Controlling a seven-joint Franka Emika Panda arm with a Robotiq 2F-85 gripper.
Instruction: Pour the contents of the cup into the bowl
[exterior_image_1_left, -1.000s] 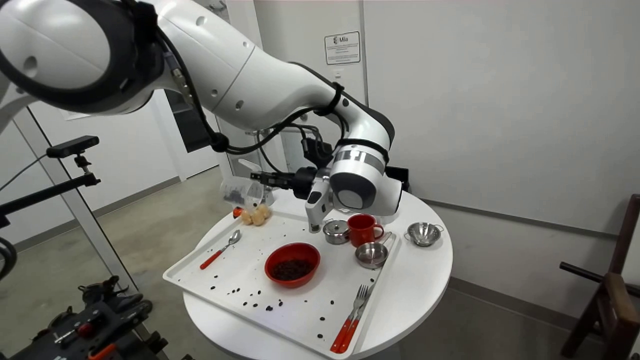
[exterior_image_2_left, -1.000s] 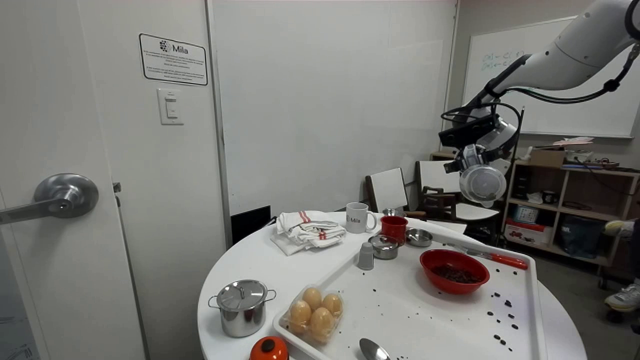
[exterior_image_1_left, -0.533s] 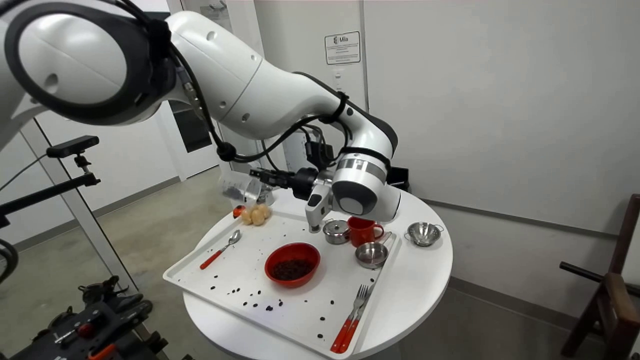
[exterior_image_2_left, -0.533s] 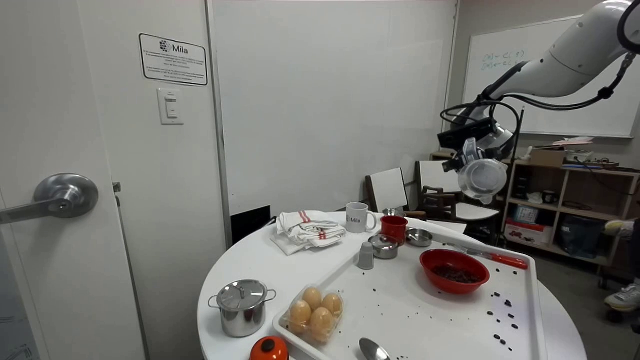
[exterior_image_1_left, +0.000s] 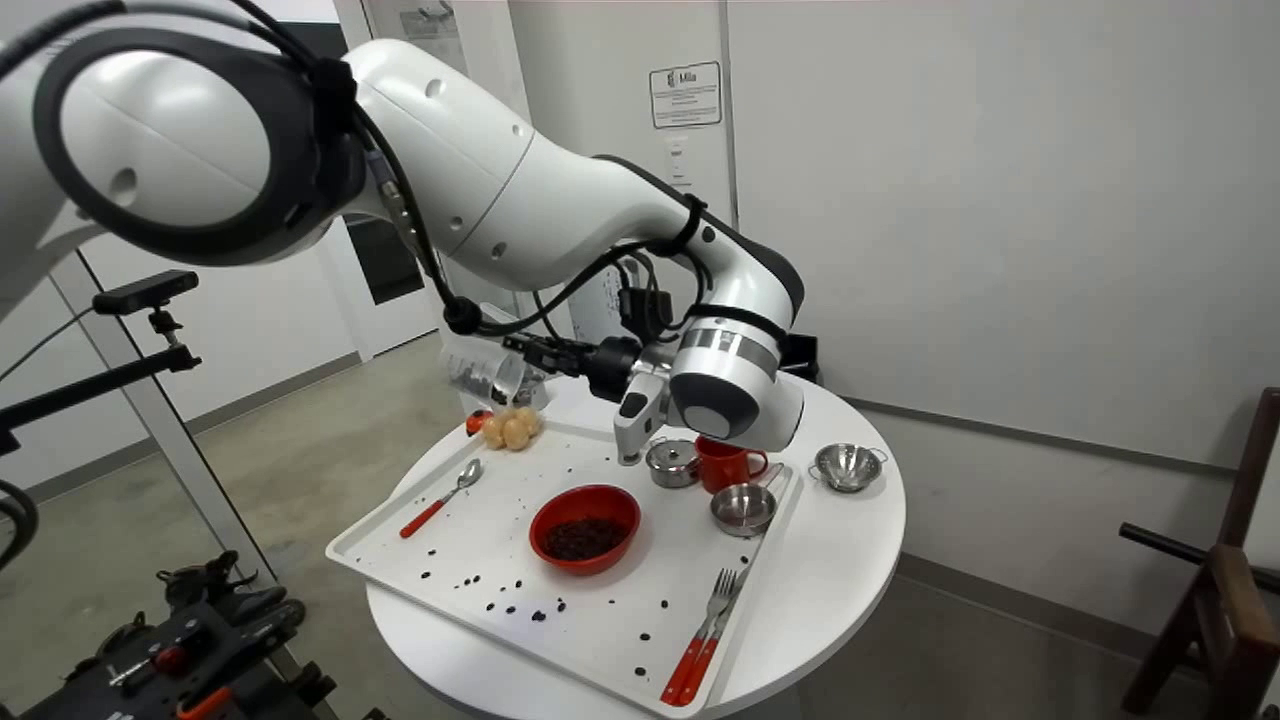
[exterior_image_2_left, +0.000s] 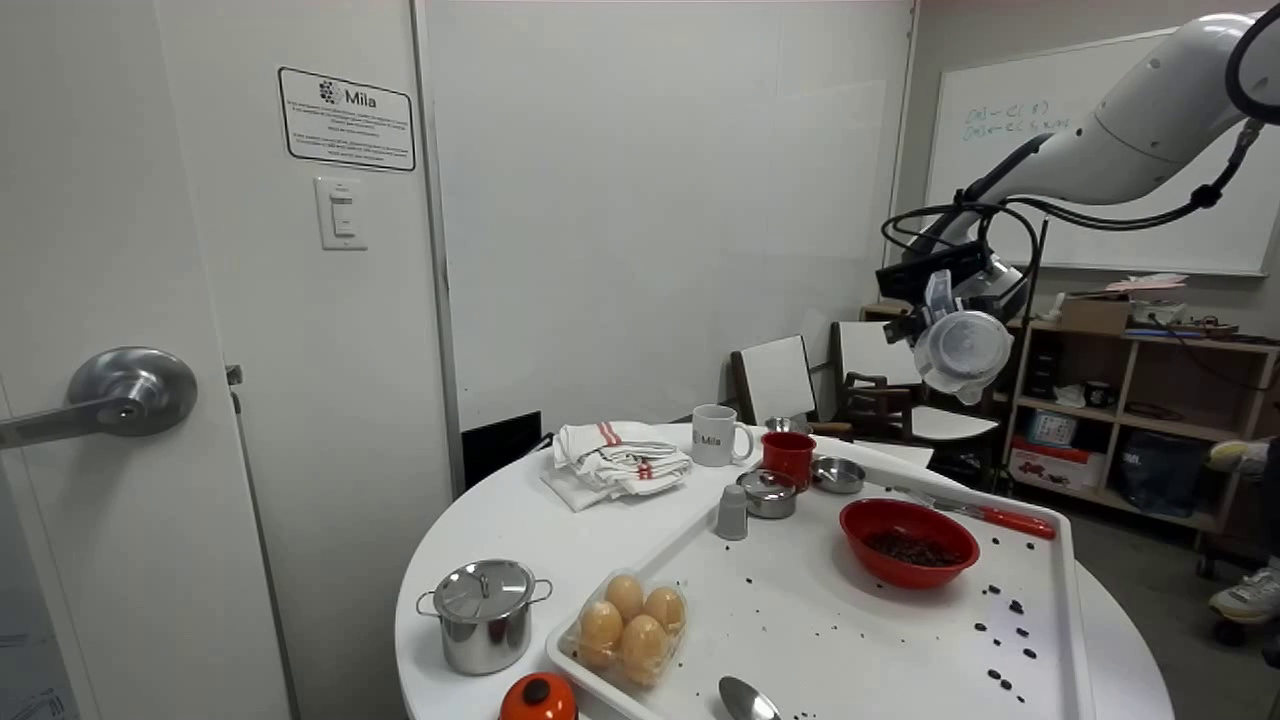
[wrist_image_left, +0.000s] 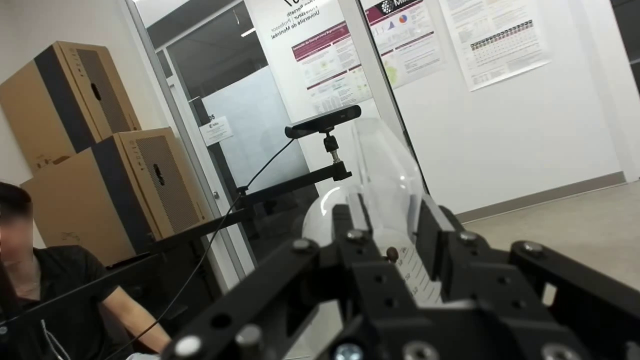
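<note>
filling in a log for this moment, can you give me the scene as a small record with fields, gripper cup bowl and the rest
gripper: closed on the clear cup, apparently by its handle
cup pose: in the air, tipped onto its side
cup contents: at least one dark piece, seen in the wrist view; amount unclear
red bowl: on the white tray, holding dark pieces
loose pieces: scattered over the tray
cutlery: spoon, fork, both on the tray
eggs: four, at a tray corner

"Mila" stands on the wall sign (exterior_image_2_left: 346, 118) and white mug (exterior_image_2_left: 713, 437), "Université de Montréal" on a pale panel (wrist_image_left: 284, 56).
</note>
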